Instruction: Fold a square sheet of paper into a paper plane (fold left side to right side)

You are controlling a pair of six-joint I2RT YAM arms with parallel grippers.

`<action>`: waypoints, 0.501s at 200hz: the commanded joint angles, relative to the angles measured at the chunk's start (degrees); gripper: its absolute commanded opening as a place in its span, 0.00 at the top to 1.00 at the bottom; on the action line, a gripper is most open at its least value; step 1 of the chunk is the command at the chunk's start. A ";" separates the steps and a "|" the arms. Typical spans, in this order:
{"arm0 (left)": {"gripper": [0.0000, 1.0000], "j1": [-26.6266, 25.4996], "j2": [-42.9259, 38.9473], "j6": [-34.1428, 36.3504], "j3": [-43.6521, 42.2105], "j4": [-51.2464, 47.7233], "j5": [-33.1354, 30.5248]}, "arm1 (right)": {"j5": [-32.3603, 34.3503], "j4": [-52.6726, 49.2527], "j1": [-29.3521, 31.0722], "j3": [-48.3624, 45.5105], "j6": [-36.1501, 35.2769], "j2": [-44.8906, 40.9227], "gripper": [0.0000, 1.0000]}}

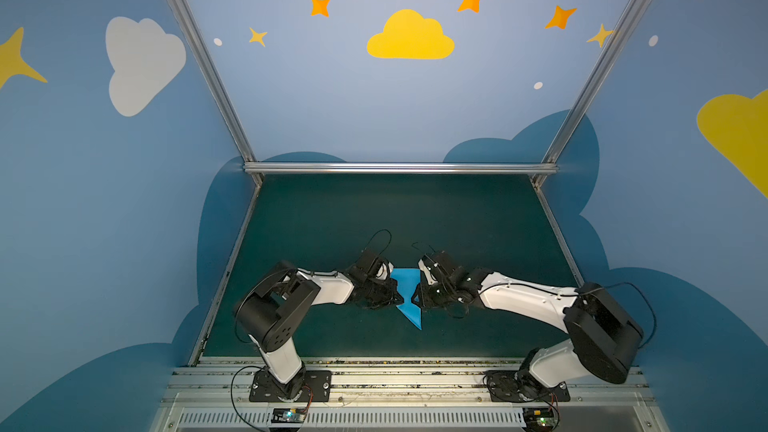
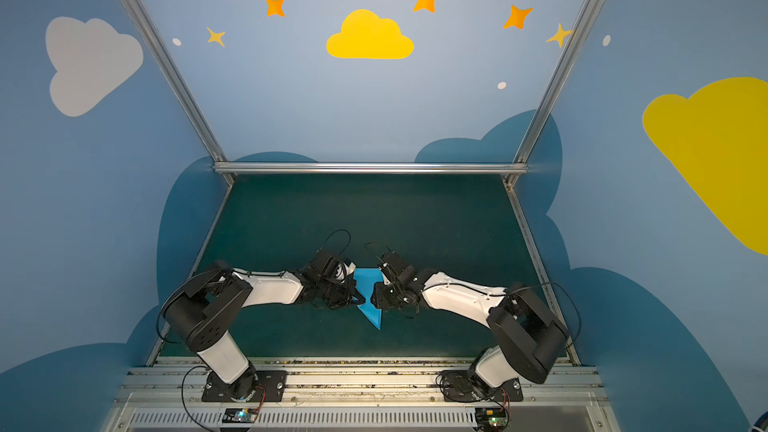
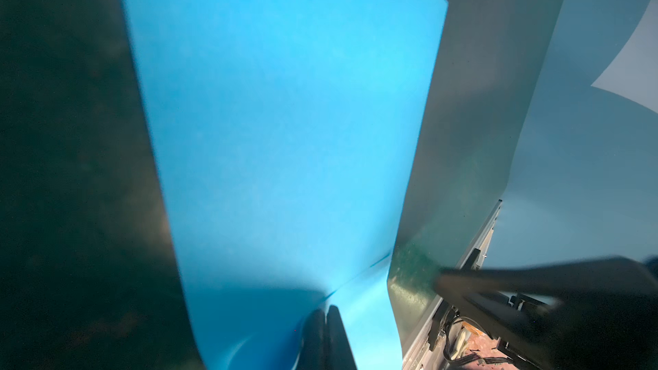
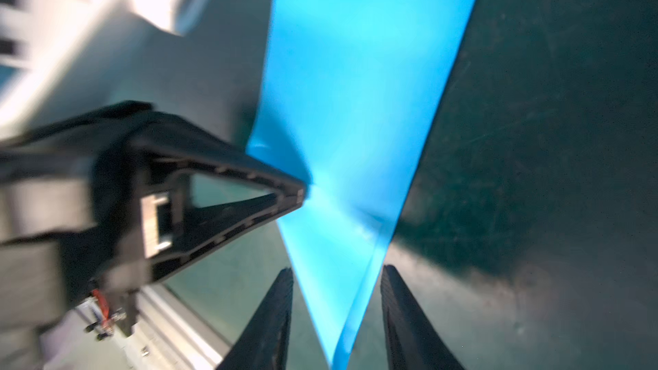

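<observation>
The paper plane [image 1: 406, 282] [image 2: 368, 280] is sky-blue paper folded to a pointed dart. It lies on the green mat between both grippers, wide end far and sharp nose near. My left gripper [image 1: 401, 299] [image 2: 360, 299] [image 3: 325, 315] is shut, its tips pinching the paper's left edge; small creases spread from that spot [image 4: 313, 190]. My right gripper [image 1: 415, 297] [image 2: 375, 290] [image 4: 336, 272] stands open at the right edge. In the right wrist view the narrow end of the plane [image 4: 356, 101] runs between its fingers [image 4: 281, 297] without touching them.
The dark green mat [image 1: 374, 209] is bounded by aluminium rails at the back [image 1: 399, 168], along both sides, and along the front [image 1: 407, 371] by the arm bases. Painted blue walls rise behind the rails.
</observation>
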 commanded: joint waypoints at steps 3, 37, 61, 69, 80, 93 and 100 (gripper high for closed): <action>0.96 -0.29 2.52 -0.01 -2.00 -3.70 -4.53 | 0.42 -2.10 2.08 -0.18 2.02 -1.98 0.66; 0.96 -0.17 2.95 0.15 -1.47 -4.05 -4.56 | 1.09 -0.93 5.66 1.61 3.23 0.62 0.84; 0.96 -0.17 3.24 0.51 -1.00 -4.57 -4.51 | 1.18 -0.63 7.04 3.15 3.14 3.88 0.93; 0.96 -0.16 3.28 0.52 -0.97 -4.67 -4.49 | 1.12 -0.28 7.15 3.21 3.14 4.87 0.96; 0.96 -0.16 3.22 0.68 -0.86 -4.94 -4.52 | 0.87 0.17 7.18 3.14 3.14 6.13 0.99; 0.96 -0.16 3.23 0.61 -0.70 -5.02 -4.54 | 1.15 0.35 7.17 2.94 2.98 7.06 1.00; 0.96 -0.16 3.25 0.69 -0.55 -5.02 -4.52 | 1.40 0.39 7.07 2.86 2.95 7.48 1.00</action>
